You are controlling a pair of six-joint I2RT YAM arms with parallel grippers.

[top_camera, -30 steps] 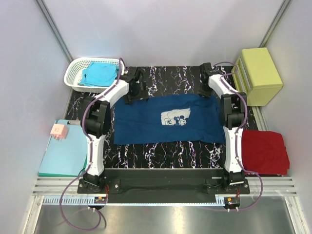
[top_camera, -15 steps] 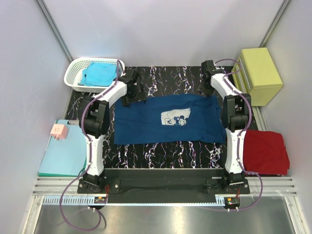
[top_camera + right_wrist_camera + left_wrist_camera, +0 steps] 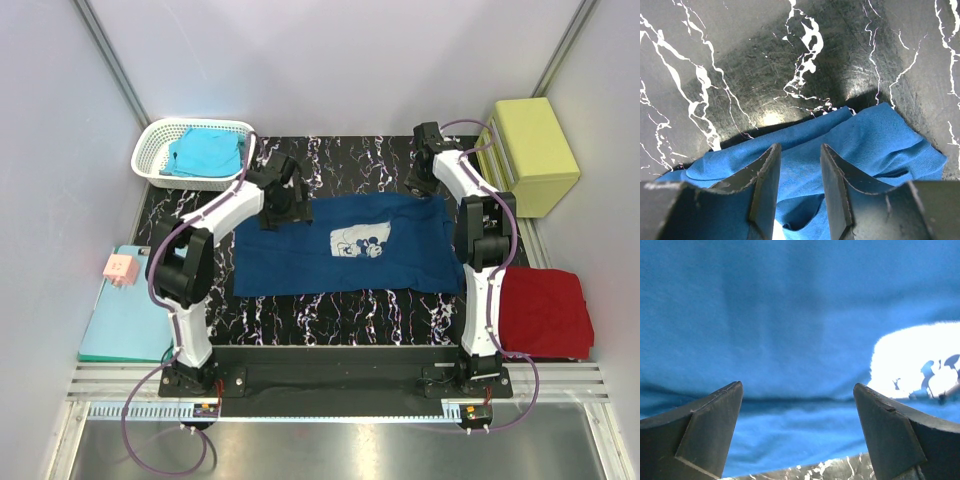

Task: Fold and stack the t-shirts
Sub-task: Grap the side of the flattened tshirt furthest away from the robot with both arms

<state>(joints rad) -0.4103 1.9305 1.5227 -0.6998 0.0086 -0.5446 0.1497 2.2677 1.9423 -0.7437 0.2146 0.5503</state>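
Observation:
The navy t-shirt lies spread flat on the black marbled mat, its pale mouse print facing up. My left gripper is over the shirt's far left edge. In the left wrist view the gripper is wide open and empty above the blue cloth, with the print at the right. My right gripper is at the shirt's far right corner. In the right wrist view the gripper is open, with a narrower gap, just above the rumpled corner.
A white basket at the far left holds a turquoise shirt. A red shirt lies at the right. A yellow-green box stands at the far right. A teal clipboard with a pink block lies at the left.
My left gripper has moved right and nearer, onto the shirt's far left edge. My right gripper has shifted slightly nearer to the far right corner. The shirt has not moved.

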